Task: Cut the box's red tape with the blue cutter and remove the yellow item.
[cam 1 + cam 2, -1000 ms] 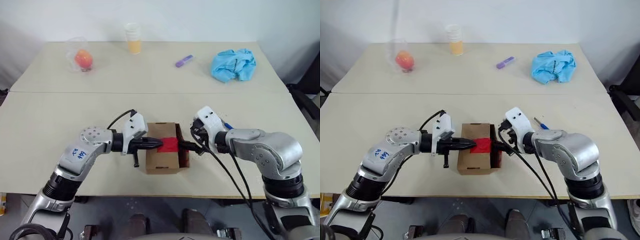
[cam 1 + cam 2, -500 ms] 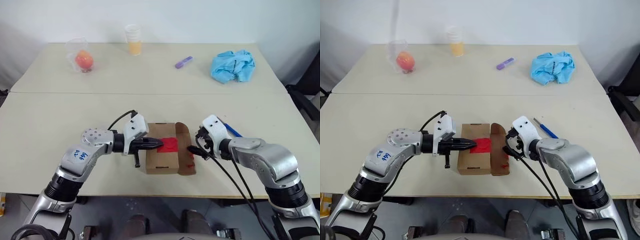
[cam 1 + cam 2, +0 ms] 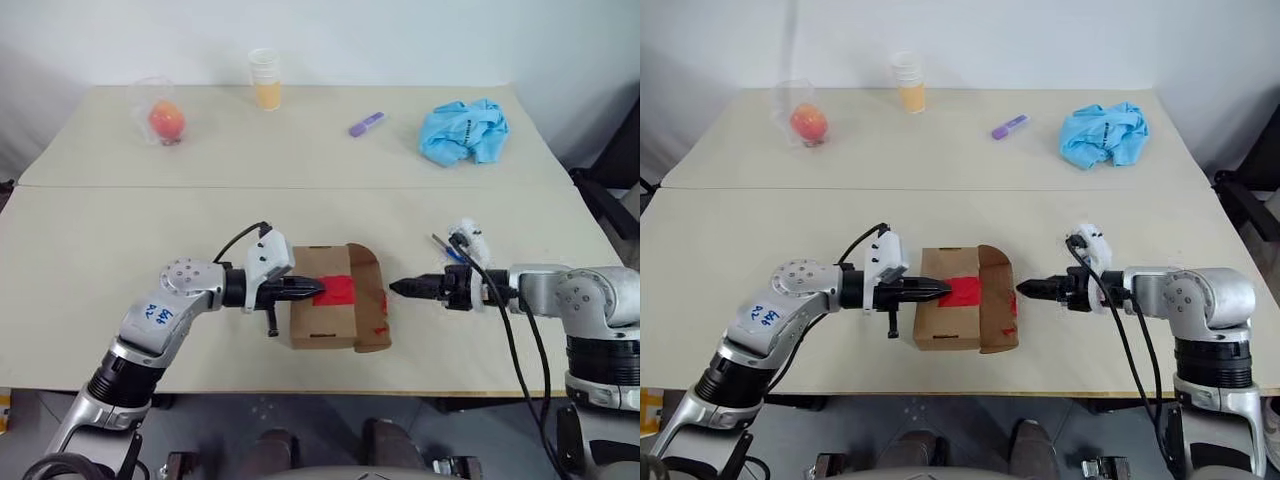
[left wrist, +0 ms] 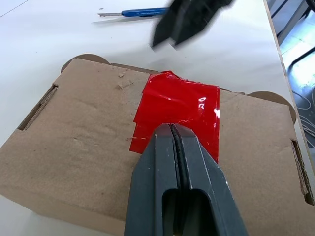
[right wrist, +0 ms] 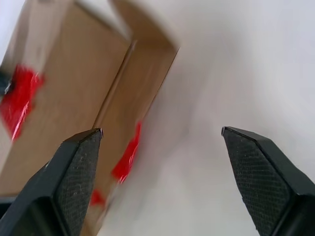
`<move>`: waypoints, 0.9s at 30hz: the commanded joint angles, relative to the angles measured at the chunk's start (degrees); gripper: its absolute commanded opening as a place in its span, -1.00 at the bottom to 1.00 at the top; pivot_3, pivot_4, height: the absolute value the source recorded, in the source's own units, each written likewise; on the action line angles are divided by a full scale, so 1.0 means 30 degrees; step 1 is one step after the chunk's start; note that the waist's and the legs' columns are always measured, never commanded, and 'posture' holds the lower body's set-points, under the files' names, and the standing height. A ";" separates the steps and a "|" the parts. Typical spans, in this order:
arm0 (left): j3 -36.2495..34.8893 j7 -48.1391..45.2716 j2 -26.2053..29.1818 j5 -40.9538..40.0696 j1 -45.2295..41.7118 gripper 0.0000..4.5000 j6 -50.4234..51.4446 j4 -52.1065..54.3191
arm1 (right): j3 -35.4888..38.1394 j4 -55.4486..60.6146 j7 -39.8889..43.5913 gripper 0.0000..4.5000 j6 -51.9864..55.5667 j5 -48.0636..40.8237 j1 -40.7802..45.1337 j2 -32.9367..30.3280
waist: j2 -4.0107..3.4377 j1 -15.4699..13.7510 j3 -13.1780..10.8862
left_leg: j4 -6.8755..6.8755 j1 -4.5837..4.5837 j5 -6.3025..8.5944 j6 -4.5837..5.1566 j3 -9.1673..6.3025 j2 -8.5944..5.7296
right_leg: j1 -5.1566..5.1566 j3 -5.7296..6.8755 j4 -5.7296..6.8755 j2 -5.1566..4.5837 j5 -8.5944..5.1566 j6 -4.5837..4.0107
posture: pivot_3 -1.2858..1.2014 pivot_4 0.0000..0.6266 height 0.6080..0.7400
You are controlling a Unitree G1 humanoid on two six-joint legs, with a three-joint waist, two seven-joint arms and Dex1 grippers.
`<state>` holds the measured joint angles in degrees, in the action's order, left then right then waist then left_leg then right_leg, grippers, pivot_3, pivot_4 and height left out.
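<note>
Head views: cardboard box (image 3: 325, 312) sat at the counter's (image 3: 120, 230) near edge; its right flap (image 3: 368, 300), already partly open a second before, now stood folded outward with a strip of red tape (image 3: 340, 290) split across the seam, so the cutting step looked finished. Right end effector (image 3: 398, 288) had drawn back from the flap, spread and empty. Blue cutter (image 3: 446, 246) lay behind it. Left wrist view: left end effector (image 4: 173, 147) clenched, tip pressing on the tape. Right wrist view: fingers (image 5: 74, 169) wide apart, facing the raised flap. Yellow item unseen, presumably inside. Blue handwriting on the left forearm unreadable.
</note>
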<state>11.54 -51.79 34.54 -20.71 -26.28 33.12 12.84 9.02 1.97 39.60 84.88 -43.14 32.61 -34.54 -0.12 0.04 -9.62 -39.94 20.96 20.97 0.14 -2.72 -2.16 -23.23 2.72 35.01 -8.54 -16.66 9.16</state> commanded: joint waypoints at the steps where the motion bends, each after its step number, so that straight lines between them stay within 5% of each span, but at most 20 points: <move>1: 0.0776 0.0275 0.0187 0.0887 0.0844 -1.00 0.0561 -0.0775 | -0.0509 -0.0581 0.0852 0.79 0.0357 -0.0745 0.0762 0.0273 | -0.0015 0.0004 0.0007 | -0.0001 -0.0002 0.0000 0.0000 0.0002 -0.0001 | 0.0000 -0.0004 0.0002 -0.0001 0.0001 0.0001 | 0.03 -0.52 1.00; 7: 0.0649 0.0451 0.0194 0.0845 0.0959 -1.00 0.0639 -0.0599 | -0.2865 -0.0588 0.1568 0.79 -0.0297 -0.0556 0.1013 0.0886 | -0.0019 0.0018 0.0011 | 0.0000 -0.0005 -0.0002 -0.0006 -0.0005 0.0002 | -0.0002 -0.0001 0.0003 0.0002 0.0002 0.0001 | 0.03 -0.52 1.00; 10: 0.0593 0.0527 0.0157 0.0830 0.0938 -1.00 0.0651 -0.0574 | -0.3499 -0.0603 0.1658 0.55 -0.0571 -0.0398 0.1096 0.1173 | -0.0021 0.0015 0.0012 | 0.0000 -0.0008 -0.0003 -0.0009 -0.0006 0.0003 | -0.0002 -0.0001 0.0004 0.0002 0.0002 0.0001 | 0.03 -0.52 1.00; 16: 0.0570 0.0498 0.0099 0.0852 0.0788 -1.00 0.0447 -0.0733 | -0.4593 -0.1778 0.1571 -0.39 -0.1790 0.0674 0.1227 0.1348 | -0.0022 0.0016 0.0013 | -0.0001 -0.0008 -0.0003 -0.0010 -0.0006 0.0000 | -0.0002 -0.0001 0.0002 0.0001 0.0002 0.0000 | 0.03 -0.52 1.00; 23: 0.0613 0.0316 0.0075 0.0893 0.0564 -1.00 0.0034 -0.1044 | -0.4596 -0.2856 0.0863 -0.39 -0.1959 0.1336 0.1781 0.1866 | -0.0023 0.0018 0.0013 | -0.0003 -0.0029 -0.0023 -0.0041 -0.0005 0.0003 | 0.0000 -0.0002 -0.0004 0.0001 0.0010 -0.0013 | 0.03 -0.52 1.00; 27: 0.0616 0.0104 0.0115 0.0872 0.0591 -1.00 -0.0273 -0.1123 | -0.4414 -0.3162 0.0565 -0.79 -0.1994 0.1619 0.1892 0.1751 | -0.0021 0.0019 0.0014 | -0.0003 -0.0045 -0.0027 -0.0047 -0.0003 0.0004 | 0.0002 -0.0007 -0.0008 0.0001 0.0012 -0.0017 | 0.03 -0.52 1.00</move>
<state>11.30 -51.21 34.41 -20.50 -26.21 31.37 11.68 -4.16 -6.46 43.09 79.17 -40.55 38.67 -28.71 -0.19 0.10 -9.58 -39.95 20.76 20.88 -0.01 -2.72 -2.14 -23.16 2.69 34.98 -8.54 -16.61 9.09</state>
